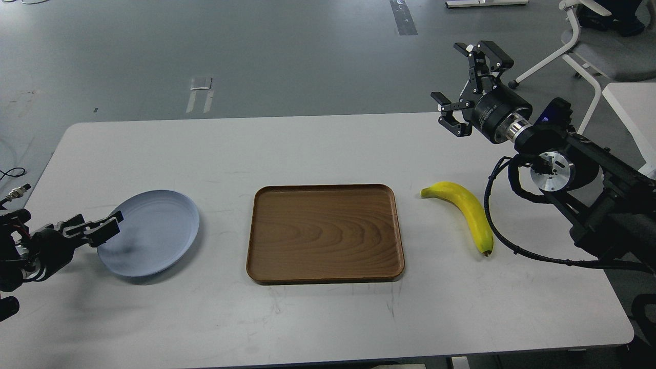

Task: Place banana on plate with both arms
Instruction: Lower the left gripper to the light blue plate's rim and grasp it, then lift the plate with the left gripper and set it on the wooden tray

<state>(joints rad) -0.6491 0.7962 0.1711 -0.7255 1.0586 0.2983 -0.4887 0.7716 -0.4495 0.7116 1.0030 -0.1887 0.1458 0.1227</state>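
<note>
Banana (464,212) lies right of tray (325,233); plate (149,239) sits left

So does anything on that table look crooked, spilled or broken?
Mostly no. The banana lies whole on the table, and the wooden tray sits square and bare. One oddity: the blue-grey plate looks tipped, its left rim at the left hand.

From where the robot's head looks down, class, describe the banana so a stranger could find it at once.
Start at the white table and find the brown wooden tray in its middle. Just right of the tray, apart from it, lies the banana. It is the only bright yellow, curved thing there, with a dark end towards the viewer.
</note>
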